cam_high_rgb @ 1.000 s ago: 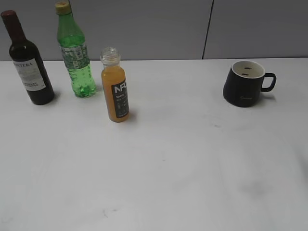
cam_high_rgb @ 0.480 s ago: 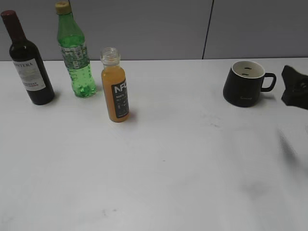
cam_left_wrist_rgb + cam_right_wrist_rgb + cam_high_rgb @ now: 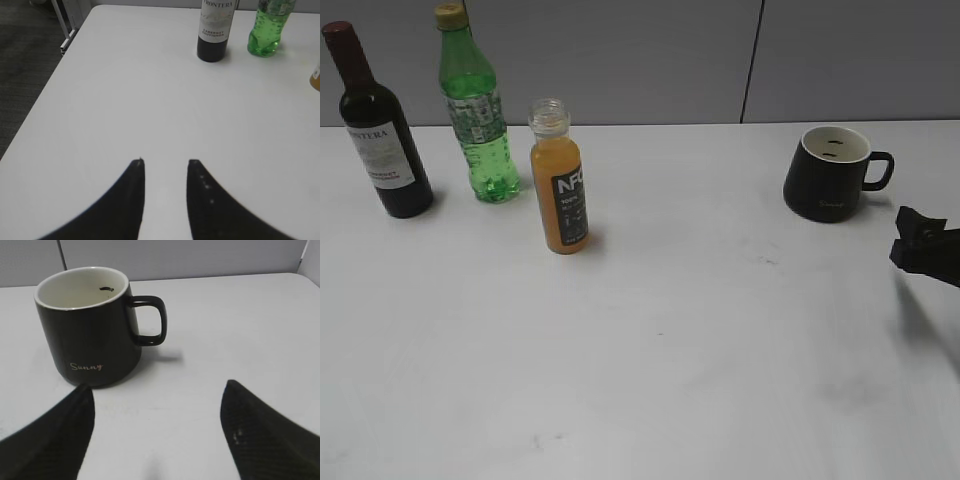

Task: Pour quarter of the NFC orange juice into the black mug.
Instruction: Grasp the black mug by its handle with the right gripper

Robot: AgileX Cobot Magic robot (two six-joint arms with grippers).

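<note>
The juice bottle (image 3: 559,178) is standing upright and uncapped on the white table (image 3: 660,340), left of the middle, filled with orange liquid almost to the neck. Nothing is touching it. Behind it to the left the green bottle (image 3: 475,105) is standing with its yellow cap on, and further left the wine bottle (image 3: 378,125) is standing near the table's far left corner. All three are apart from one another.

The mug (image 3: 828,173) is sitting well across the table on the right, near the back edge, handle pointing right. Its white inside is showing a few small dark marks.

The right gripper (image 3: 920,243) is poking in from the right edge, just in front of and to the right of the mug, not touching it. In its wrist view the fingers (image 3: 260,432) are spread wide apart with nothing between them, and the mug (image 3: 90,327) is sitting just ahead and to the left, with the word "Sunny" near its base.

The left gripper (image 3: 165,162) is showing only in its own wrist view, hanging over bare table at the near left. Its two dark fingers (image 3: 131,192) are standing partly apart, holding nothing. Far ahead of it the wine bottle (image 3: 215,30) and green bottle (image 3: 267,27) are standing, and a sliver of the juice bottle (image 3: 315,80) is peeking in at the right edge.
</note>
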